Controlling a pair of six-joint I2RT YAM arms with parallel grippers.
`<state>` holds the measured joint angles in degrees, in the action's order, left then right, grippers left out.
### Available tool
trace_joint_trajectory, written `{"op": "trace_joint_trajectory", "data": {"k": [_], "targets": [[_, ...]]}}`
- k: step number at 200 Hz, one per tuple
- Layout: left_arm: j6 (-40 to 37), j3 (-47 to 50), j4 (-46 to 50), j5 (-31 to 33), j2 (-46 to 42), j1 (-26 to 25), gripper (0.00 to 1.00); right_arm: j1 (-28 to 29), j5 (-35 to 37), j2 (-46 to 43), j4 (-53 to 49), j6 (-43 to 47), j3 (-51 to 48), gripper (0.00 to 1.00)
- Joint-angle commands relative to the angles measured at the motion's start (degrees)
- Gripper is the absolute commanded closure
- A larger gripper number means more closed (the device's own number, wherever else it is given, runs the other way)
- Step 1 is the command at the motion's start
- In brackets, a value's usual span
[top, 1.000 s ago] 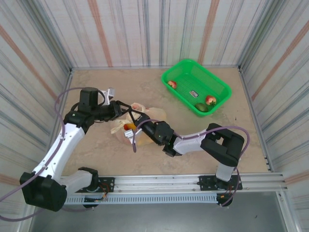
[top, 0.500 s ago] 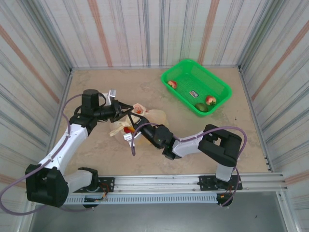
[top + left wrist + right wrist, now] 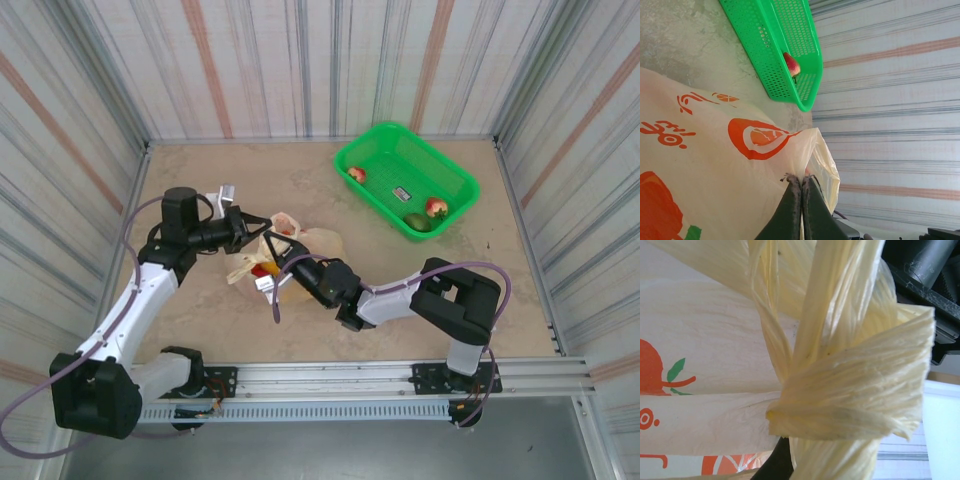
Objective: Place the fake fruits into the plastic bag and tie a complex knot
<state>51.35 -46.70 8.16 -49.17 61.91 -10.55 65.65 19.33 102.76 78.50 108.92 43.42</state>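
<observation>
The cream plastic bag (image 3: 305, 245) with orange fruit prints lies mid-table, its contents only partly hidden by the film. My left gripper (image 3: 264, 226) is at its left top, shut on a fold of the bag (image 3: 715, 165); the fingertips (image 3: 795, 182) pinch the film flat. My right gripper (image 3: 277, 268) is at the bag's near-left side, shut on a twisted handle strand just under the knot (image 3: 850, 395), with one dark finger (image 3: 777, 465) showing. In the green basket (image 3: 455, 175) lie three fake fruits: a red one (image 3: 356, 173), a red-green apple (image 3: 436, 207) and a dark green one (image 3: 417, 222).
The green basket stands at the back right, its perforated wall (image 3: 775, 45) and a red fruit (image 3: 791, 64) showing in the left wrist view. Striped walls close the table on three sides. Bare tabletop (image 3: 200, 180) lies at the back left and front right.
My left gripper has shut on the bag's fold and drawn back slightly to the left. The right gripper stayed in place, still holding the handle.
</observation>
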Motion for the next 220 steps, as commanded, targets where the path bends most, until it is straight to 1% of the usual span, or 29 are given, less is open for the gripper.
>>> {"op": "trace_joint_trajectory", "data": {"k": [1,9,22,39,61,72,98,112,132,168,198,220], "targets": [[0.7,-0.6,-4.2,-1.4,-2.1,1.0,0.97,-0.2,1.0,1.3,1.0,0.6,-1.1,1.00],[0.7,-0.8,-4.4,-1.7,-2.1,1.0,0.93,-0.1,1.1,1.4,1.1,0.4,-1.1,1.00],[-0.9,-1.9,-2.3,-1.4,-2.2,1.0,0.79,-0.1,1.2,1.4,1.4,0.2,-1.1,1.00],[-5.7,-4.7,5.3,1.3,-2.5,1.0,0.71,-0.1,1.2,1.0,1.7,-0.3,-1.1,1.00],[-10.8,-7.2,13.4,5.6,-2.9,0.9,0.72,-0.1,1.0,0.3,1.7,-0.5,-1.0,1.00],[-11.6,-7.3,14.8,6.3,-3.3,0.9,0.75,-0.2,1.0,0.0,1.7,-0.5,-1.0,1.00],[-12.7,-6.5,16.2,7.2,-4.1,0.7,0.85,-0.1,1.1,-0.2,1.8,-0.5,-1.1,1.00],[-13.8,-6.7,17.5,8.1,-4.4,0.7,0.87,-0.1,1.2,-0.1,1.8,-0.5,-1.0,1.00],[-15.2,-7.6,18.4,8.7,-4.9,0.3,0.87,0.1,1.1,0.1,1.8,-0.5,-1.0,1.00],[-16.4,-10.3,16.2,7.6,-3.4,-2.9,0.79,0.2,1.0,0.5,1.9,-0.4,-0.9,1.00],[-16.7,-12.0,14.5,6.3,-1.0,-3.4,0.79,0.3,1.1,0.7,1.9,-0.5,-0.8,1.00],[-17.6,-12.7,14.1,5.2,2.5,-4.3,0.79,0.3,0.9,0.9,1.9,-0.5,-0.7,1.00]]}}
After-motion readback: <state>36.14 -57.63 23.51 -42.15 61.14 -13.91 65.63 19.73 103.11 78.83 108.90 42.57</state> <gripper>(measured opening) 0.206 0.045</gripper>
